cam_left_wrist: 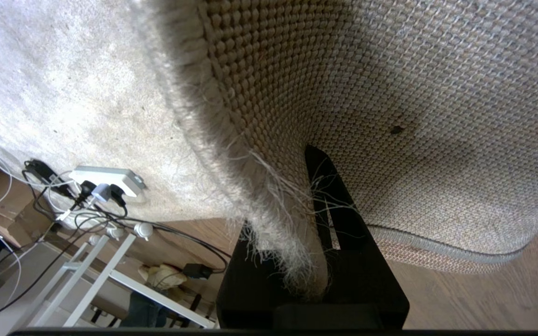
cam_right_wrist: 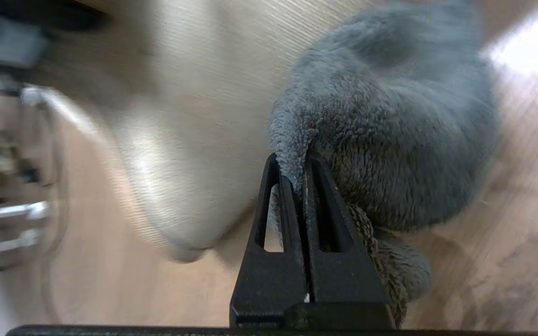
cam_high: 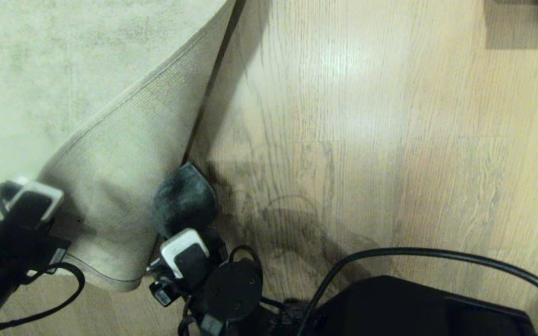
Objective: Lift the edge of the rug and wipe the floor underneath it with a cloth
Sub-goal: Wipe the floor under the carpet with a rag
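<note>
From the head we look steeply down at the floor (cam_high: pixel 367 140) and the rug edge (cam_high: pixel 124 154). Our wrist cameras sit close behind each tool; all three views share that lifted rug corner.

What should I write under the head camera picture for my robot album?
Left end effector holds the rug edge up while the right end effector brings the cloth to the floor.

The left gripper (cam_high: pixel 33 198) holds the rug edge (cam_high: pixel 124 154) folded up; the right one holds the cloth (cam_high: pixel 184 200) beside it near the floor (cam_high: pixel 367 140).
</note>
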Motion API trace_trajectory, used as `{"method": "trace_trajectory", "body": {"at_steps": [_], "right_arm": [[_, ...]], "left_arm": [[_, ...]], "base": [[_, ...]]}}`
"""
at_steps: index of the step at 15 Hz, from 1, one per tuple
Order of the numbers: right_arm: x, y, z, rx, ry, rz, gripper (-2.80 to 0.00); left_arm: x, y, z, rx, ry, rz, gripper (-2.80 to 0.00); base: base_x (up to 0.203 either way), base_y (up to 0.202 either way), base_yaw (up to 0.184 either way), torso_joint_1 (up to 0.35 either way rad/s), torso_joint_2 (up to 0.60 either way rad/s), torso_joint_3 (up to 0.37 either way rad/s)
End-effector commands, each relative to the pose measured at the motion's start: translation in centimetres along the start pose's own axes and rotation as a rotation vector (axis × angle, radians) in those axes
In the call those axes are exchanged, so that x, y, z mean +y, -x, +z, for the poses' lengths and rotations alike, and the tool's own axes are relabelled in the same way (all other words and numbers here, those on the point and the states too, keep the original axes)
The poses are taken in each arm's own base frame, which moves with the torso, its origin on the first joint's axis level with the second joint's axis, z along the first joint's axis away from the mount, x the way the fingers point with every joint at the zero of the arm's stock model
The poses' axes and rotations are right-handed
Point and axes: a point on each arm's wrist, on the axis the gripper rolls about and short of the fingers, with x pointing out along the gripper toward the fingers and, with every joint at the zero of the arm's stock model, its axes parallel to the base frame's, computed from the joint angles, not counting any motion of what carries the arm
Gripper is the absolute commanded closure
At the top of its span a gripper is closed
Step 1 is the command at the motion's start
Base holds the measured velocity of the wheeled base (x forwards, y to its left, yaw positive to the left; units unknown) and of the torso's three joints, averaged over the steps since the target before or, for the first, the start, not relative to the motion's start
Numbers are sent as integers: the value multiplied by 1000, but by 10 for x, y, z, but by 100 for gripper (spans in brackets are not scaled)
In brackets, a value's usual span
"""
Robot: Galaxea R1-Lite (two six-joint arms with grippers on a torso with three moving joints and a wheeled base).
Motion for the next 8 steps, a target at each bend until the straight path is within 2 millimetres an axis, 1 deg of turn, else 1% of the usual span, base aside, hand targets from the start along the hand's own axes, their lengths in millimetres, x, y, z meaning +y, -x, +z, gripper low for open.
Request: {"method": "trace_trajectory", "body": {"at_steps": [1, 3, 5, 7, 8], "right_arm": [[-15, -15, -24, 5, 13, -48, 0], [-37, -31, -25, -30, 11, -105, 0], [-65, -47, -18, -69, 27, -171, 0], [-91, -62, 1, -113, 40, -226, 0], [-103, -68, 16, -135, 47, -251, 0]], "left_arm": [[1, 2, 0, -6, 1, 6, 0], [1, 2, 0, -5, 1, 4, 0], [1, 2, 0, -5, 1, 4, 0], [1, 2, 0, -5, 1, 5, 0], [0, 2, 0, -4, 0, 3, 0]], "base": [[0, 0, 0, 0, 0, 0], [0, 0, 0, 0, 0, 0], [0, 0, 0, 0, 0, 0], [0, 0, 0, 0, 0, 0], [0, 0, 0, 0, 0, 0]]}}
